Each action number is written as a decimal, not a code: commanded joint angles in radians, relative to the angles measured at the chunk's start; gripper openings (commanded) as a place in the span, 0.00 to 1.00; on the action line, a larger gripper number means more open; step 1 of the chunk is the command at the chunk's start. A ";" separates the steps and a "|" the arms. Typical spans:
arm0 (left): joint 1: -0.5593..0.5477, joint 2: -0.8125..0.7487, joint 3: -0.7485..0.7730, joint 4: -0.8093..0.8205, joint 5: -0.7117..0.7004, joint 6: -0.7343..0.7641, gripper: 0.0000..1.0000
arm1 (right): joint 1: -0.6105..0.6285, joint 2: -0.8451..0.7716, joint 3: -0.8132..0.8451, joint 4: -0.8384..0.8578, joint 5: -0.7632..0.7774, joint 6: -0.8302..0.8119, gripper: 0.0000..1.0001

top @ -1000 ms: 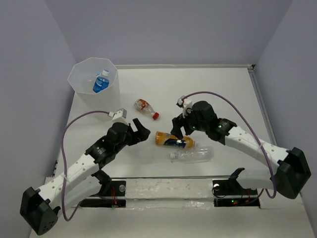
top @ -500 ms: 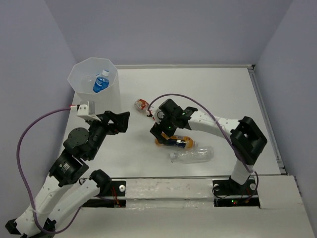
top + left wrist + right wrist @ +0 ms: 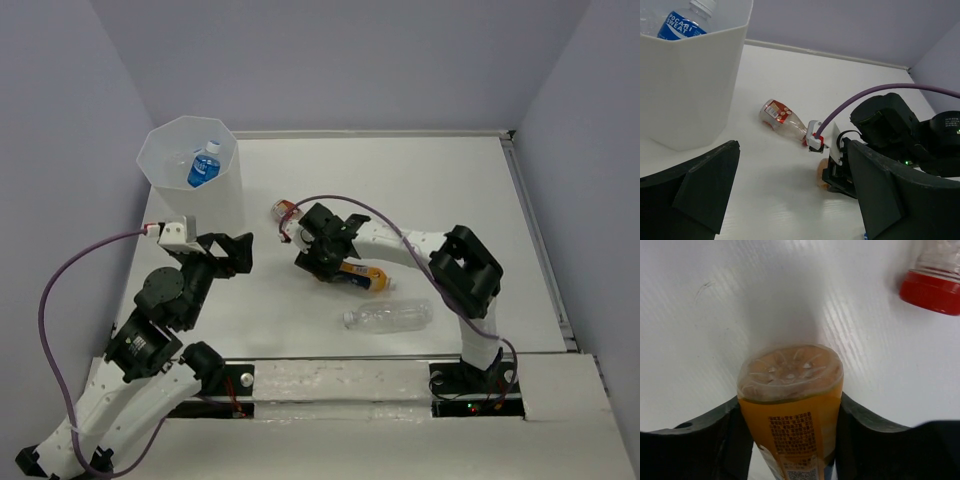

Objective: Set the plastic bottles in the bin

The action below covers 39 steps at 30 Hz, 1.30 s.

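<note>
An orange bottle with a yellow label lies on the table, and my right gripper is shut on its base end. In the right wrist view both black fingers press the orange bottle from either side. A red-labelled bottle with a red cap lies just beyond it. A plain clear bottle lies nearer the arm bases. The bin stands at the back left with a blue-labelled bottle inside. My left gripper hangs open and empty beside the bin.
The right arm's purple cable arches over the red-labelled bottle. A grey wall bounds the table at the back, and grey walls close in both sides.
My right arm has swung left over the orange bottle and its jaws have closed on the base end. The left arm has drawn back and turned toward the bin, still open.
</note>
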 commanded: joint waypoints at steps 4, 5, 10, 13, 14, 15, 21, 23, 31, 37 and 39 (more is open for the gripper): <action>0.006 -0.038 -0.010 0.079 -0.017 0.027 0.99 | 0.003 -0.225 0.054 0.099 0.190 -0.055 0.42; 0.007 -0.036 -0.010 0.080 -0.009 0.027 0.99 | 0.003 -0.226 0.066 0.113 0.196 -0.057 0.41; 0.026 -0.026 -0.009 0.087 0.037 0.027 0.99 | 0.003 -0.323 0.230 0.361 0.144 -0.028 0.41; 0.033 -0.033 -0.009 0.084 0.041 0.027 0.99 | 0.003 -0.280 0.327 0.568 0.097 0.035 0.40; 0.035 -0.044 -0.009 0.082 0.038 0.027 0.99 | 0.003 -0.258 0.397 0.629 0.039 0.086 0.39; 0.033 -0.056 -0.009 0.079 0.037 0.024 0.99 | 0.003 -0.210 0.434 0.720 -0.015 0.138 0.39; 0.036 -0.099 -0.012 0.068 0.006 0.016 0.99 | 0.003 -0.025 0.666 1.059 -0.112 0.288 0.38; 0.036 -0.113 -0.013 0.067 -0.002 0.013 0.99 | 0.003 0.062 0.765 1.185 -0.119 0.373 0.37; 0.038 -0.147 -0.013 0.038 -0.071 -0.013 0.99 | -0.008 0.484 1.298 1.280 -0.071 0.555 0.37; 0.038 -0.148 -0.016 0.041 -0.065 -0.013 0.99 | -0.030 0.528 1.235 1.363 -0.021 0.664 0.41; 0.041 -0.144 -0.016 0.045 -0.051 -0.012 0.99 | -0.030 0.549 1.241 1.324 -0.026 0.675 0.42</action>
